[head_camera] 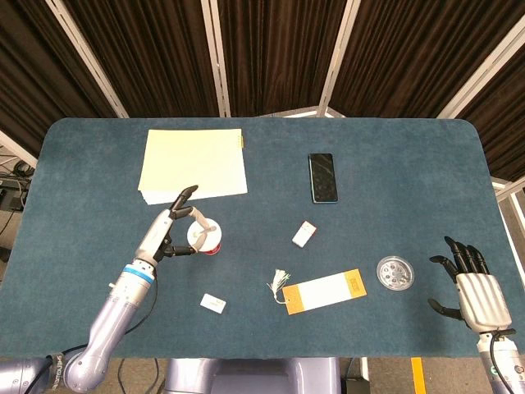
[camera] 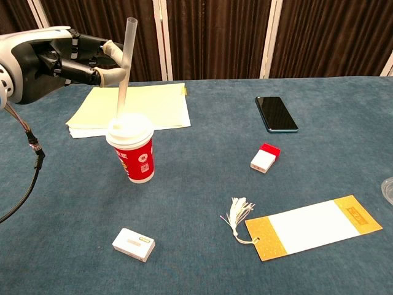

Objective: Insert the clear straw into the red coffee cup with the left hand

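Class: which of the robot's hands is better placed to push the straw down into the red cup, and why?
Left. The left hand holds the clear straw upright over the red cup's lid; the right hand is empty, far away.

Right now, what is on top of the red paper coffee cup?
A white plastic lid caps the red paper coffee cup; the clear straw, held by the left hand, reaches it. The cup's inside is hidden.

A red paper coffee cup with a white plastic lid stands upright on the blue table, just in front of the pale yellow paper stack. A clear plastic straw stands almost vertical, its lower end at the lid.
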Robot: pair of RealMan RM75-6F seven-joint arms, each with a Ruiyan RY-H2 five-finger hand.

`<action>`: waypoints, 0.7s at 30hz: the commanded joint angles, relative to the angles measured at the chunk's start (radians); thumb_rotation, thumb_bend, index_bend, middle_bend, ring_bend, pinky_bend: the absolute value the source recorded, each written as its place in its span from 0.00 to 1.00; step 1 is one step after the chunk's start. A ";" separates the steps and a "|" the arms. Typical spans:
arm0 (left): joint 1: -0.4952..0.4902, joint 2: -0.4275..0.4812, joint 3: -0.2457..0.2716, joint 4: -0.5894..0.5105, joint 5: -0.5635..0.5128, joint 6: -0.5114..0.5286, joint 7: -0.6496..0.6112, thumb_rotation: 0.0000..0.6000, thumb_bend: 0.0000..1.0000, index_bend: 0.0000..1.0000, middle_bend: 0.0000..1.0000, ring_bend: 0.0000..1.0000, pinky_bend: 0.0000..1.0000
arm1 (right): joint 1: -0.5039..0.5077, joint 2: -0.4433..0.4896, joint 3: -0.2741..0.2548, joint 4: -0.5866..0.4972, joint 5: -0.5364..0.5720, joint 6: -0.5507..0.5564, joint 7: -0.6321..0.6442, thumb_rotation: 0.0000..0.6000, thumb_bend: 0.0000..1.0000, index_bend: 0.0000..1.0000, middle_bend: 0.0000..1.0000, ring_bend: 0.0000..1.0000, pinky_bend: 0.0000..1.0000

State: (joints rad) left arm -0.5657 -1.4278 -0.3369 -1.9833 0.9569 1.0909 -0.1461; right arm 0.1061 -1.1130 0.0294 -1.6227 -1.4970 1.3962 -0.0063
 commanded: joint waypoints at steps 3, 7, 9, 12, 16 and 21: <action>0.000 0.001 0.001 0.008 -0.005 -0.003 -0.005 1.00 0.44 0.54 0.00 0.00 0.00 | 0.000 0.000 -0.001 -0.001 0.001 -0.002 -0.001 1.00 0.14 0.25 0.00 0.00 0.00; 0.001 0.000 0.003 0.019 -0.005 -0.005 -0.015 1.00 0.44 0.54 0.00 0.00 0.00 | 0.000 0.000 -0.001 -0.001 0.002 -0.002 -0.002 1.00 0.14 0.25 0.00 0.00 0.00; 0.001 0.000 0.003 0.021 -0.003 -0.006 -0.019 1.00 0.44 0.54 0.00 0.00 0.00 | 0.000 0.000 0.000 -0.002 0.003 -0.003 -0.002 1.00 0.14 0.25 0.00 0.00 0.00; 0.002 0.003 0.005 0.027 0.002 -0.009 -0.024 1.00 0.45 0.54 0.00 0.00 0.00 | 0.000 0.000 0.000 -0.002 0.003 -0.003 -0.001 1.00 0.14 0.25 0.00 0.00 0.00; 0.004 0.000 0.006 0.042 0.007 -0.020 -0.049 1.00 0.44 0.54 0.00 0.00 0.00 | 0.001 0.000 0.000 -0.003 0.003 -0.004 -0.002 1.00 0.14 0.25 0.00 0.00 0.00; 0.009 -0.006 0.008 0.058 0.021 -0.034 -0.090 1.00 0.44 0.54 0.00 0.00 0.00 | 0.000 0.001 -0.001 -0.003 0.004 -0.004 -0.002 1.00 0.14 0.25 0.00 0.00 0.00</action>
State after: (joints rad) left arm -0.5591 -1.4318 -0.3296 -1.9307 0.9705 1.0613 -0.2250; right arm 0.1061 -1.1123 0.0288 -1.6260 -1.4926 1.3922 -0.0083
